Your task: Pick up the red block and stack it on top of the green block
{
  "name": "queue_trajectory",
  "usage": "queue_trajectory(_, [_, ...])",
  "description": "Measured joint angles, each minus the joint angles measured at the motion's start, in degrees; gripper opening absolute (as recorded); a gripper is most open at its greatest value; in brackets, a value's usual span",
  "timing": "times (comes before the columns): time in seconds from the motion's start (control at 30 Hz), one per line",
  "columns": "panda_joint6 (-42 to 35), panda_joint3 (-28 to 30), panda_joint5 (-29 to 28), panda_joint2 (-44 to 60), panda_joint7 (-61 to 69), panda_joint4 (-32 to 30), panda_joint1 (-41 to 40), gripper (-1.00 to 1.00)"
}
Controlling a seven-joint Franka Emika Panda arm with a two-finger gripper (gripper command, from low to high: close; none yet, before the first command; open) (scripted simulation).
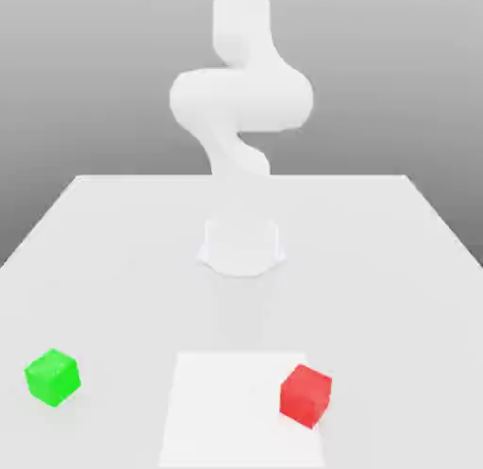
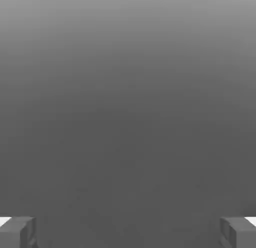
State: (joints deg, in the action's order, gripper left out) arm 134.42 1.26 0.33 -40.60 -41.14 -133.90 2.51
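The red block point(image 1: 306, 395) rests on the white table point(image 1: 113, 269) near the front, towards the exterior view's right. Far off to the exterior view's left, also near the front, sits the green block point(image 1: 52, 376). Both cubes lie flat and apart from each other. The white arm point(image 1: 241, 99) rises from its base point(image 1: 241, 245) at the table's middle, well behind and above both blocks. In the hand view my gripper point(image 2: 128, 233) is open, its two grey fingertips point(image 2: 17, 232) standing wide apart with nothing between them, facing plain grey background.
A brighter white square patch point(image 1: 236, 410) marks the table's front middle; the red block stands on that patch's edge at the exterior view's right. The table's far edge point(image 1: 241, 177) runs behind the arm.
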Motion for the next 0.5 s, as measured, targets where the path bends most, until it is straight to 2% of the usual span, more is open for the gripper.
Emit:
queue_trajectory(0.27, [8.54,3.20,1.63,17.01,15.63,-6.85,7.24,0.00])
queue_trajectory(0.5, [15.84,3.65,2.98,31.59,28.98,-12.72,11.32,0.00])
